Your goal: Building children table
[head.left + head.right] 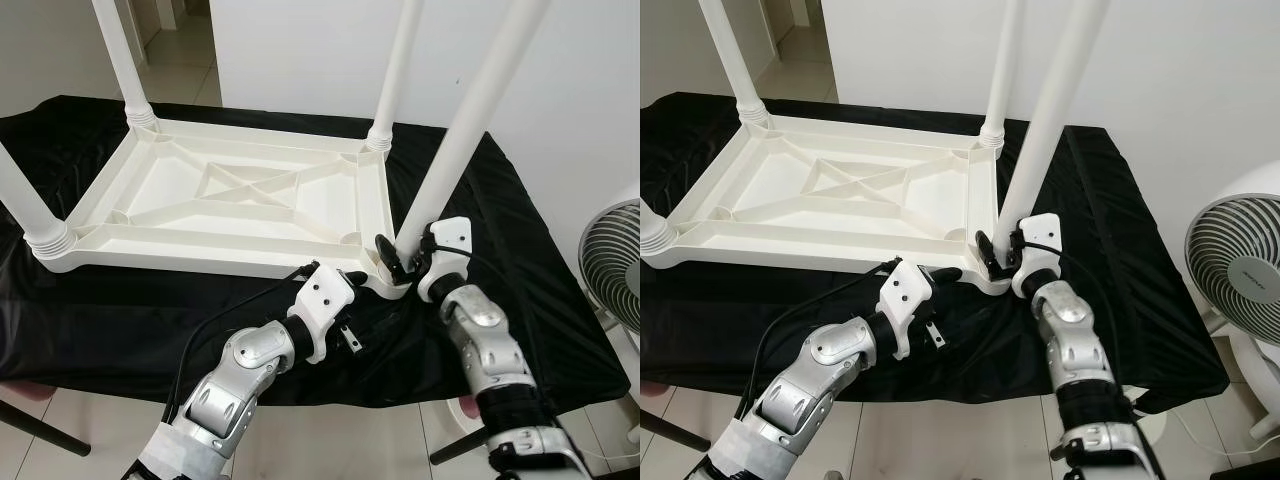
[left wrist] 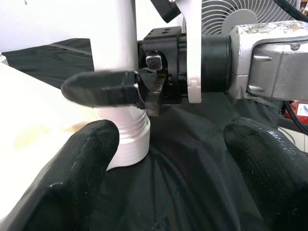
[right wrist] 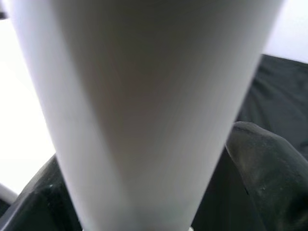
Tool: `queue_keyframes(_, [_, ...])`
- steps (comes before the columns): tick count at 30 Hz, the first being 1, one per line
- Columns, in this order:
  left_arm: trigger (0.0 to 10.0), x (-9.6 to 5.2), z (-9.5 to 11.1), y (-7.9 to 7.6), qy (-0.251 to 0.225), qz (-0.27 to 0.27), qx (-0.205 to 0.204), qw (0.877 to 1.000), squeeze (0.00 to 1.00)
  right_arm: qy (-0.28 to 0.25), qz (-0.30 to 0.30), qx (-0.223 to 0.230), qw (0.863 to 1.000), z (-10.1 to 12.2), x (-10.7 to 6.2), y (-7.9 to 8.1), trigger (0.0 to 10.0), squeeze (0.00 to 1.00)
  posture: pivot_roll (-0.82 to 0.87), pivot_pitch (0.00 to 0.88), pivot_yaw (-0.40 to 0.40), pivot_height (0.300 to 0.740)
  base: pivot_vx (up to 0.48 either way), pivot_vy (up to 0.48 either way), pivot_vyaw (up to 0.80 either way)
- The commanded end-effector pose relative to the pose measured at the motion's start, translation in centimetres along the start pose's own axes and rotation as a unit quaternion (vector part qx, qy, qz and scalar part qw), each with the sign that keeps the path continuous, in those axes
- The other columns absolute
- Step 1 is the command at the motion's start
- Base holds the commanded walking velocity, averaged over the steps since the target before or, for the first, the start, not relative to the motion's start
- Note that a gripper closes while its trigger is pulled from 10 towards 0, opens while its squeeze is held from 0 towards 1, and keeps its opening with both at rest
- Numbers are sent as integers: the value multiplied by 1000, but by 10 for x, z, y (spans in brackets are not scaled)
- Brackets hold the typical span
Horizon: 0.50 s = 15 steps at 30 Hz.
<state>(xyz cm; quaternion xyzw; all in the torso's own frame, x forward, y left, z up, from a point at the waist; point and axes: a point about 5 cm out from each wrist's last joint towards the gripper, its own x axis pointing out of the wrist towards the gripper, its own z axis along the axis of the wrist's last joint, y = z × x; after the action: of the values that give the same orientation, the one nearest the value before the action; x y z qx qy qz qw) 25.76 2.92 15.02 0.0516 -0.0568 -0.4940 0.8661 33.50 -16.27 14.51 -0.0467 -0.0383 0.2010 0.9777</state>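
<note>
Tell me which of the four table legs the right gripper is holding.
The near-right leg, the one closest to the robot; the right gripper clamps its base. The other three stand free.

A white plastic table (image 1: 840, 215) lies upside down on a counter (image 1: 1120, 290) draped in black cloth, its legs pointing up. The right pincer (image 1: 998, 255) grips the base of the near right leg (image 1: 1055, 110), which leans. The left pincer (image 1: 940, 275) rests just beside that corner. A white fan (image 1: 1238, 270) stands to the right.
</note>
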Motion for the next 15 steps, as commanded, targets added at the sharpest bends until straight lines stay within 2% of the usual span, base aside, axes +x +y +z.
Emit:
queue_keyframes(1, [10000,2,1,0,2,-10,6,1000,0,11,39,-8,999,-4,1,0,10000,0,75,37,-42,740,0,0,0])
queue_keyframes(4, [10000,2,1,1,2,-11,7,1000,0,14,55,-14,998,-4,3,0,10000,0,78,31,-41,740,0,0,0])
queue_keyframes(7, [10000,2,2,1,2,-11,9,1000,0,23,103,-22,994,-6,9,3,10000,0,86,25,-41,740,0,0,0])
queue_keyframes(10, [10000,2,2,1,2,-11,10,1000,0,25,114,-24,993,-7,10,4,10000,0,86,25,-41,740,0,0,0])
queue_keyframes(11, [10000,1,2,2,2,-10,10,1000,0,29,118,-29,992,-9,11,4,3765,0,92,19,-42,740,0,0,0])
queue_keyframes(12, [10000,1,2,2,2,-9,11,1000,0,32,123,-27,992,-10,12,3,0,0,93,18,-42,740,0,0,0])
queue_keyframes(15, [10000,1,2,3,2,-8,11,1000,0,33,127,-27,991,-12,12,3,0,0,96,14,-42,740,0,0,0])
